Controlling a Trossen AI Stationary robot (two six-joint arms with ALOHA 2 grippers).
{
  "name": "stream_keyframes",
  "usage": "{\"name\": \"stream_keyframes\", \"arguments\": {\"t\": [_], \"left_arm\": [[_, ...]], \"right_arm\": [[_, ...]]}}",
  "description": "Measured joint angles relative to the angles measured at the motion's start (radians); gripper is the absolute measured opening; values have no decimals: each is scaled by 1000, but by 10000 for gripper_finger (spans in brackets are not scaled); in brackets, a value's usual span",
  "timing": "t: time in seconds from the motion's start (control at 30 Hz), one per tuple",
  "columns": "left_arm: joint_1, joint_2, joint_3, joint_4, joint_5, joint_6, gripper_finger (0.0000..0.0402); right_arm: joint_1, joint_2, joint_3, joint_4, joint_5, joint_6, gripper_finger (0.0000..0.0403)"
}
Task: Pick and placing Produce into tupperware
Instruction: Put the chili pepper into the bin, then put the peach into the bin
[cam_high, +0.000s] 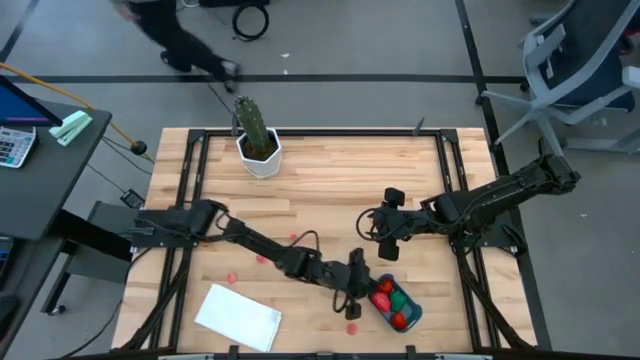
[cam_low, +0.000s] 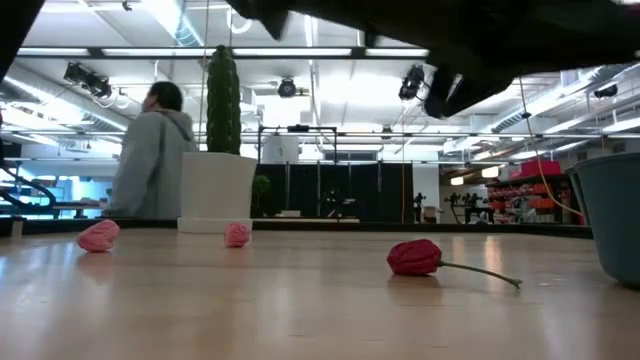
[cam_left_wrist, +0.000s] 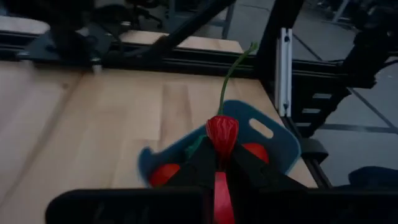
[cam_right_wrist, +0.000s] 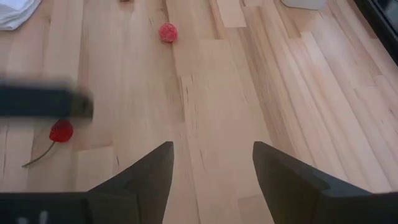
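The teal tupperware (cam_high: 408, 313) stands near the table's front edge, right of centre, with red and green produce inside. My left gripper (cam_high: 357, 284) is at the tupperware's left end, shut on a small red pepper-like piece (cam_left_wrist: 222, 132) with a long green stem (cam_left_wrist: 233, 71). In the left wrist view the piece hangs over the tupperware (cam_left_wrist: 273, 134). Farther back, my right gripper (cam_high: 389, 238) waits open over bare wood. Loose pink and red pieces (cam_high: 232, 279) (cam_high: 352, 326) lie on the table. My left gripper pinches the red piece's narrow end (cam_left_wrist: 221, 149) between its two fingertips. The fingers come from the table's left, slanting slightly down. The piece is lifted clear above the tupperware, and its stem points on past the fingers.
A white sheet (cam_high: 238, 318) lies front left. A cactus in a white pot (cam_high: 258, 140) stands at the back. A red piece with a stem (cam_low: 415, 257) lies on the wood. Black frame rails run along the table's sides. A person (cam_low: 150, 150) is beyond the table.
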Motion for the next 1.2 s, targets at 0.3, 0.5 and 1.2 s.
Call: {"name": "stream_keyframes", "arguments": {"t": [0.3, 0.5, 1.2], "left_arm": [[-2, 187, 269, -234, 76, 2, 37], [0, 184, 342, -403, 56, 18, 70], [5, 75, 501, -880, 56, 18, 170]], "right_arm": [[0, 0, 0, 1, 0, 0, 229], [0, 0, 0, 1, 0, 0, 229], [0, 0, 0, 21, 0, 1, 231]]}}
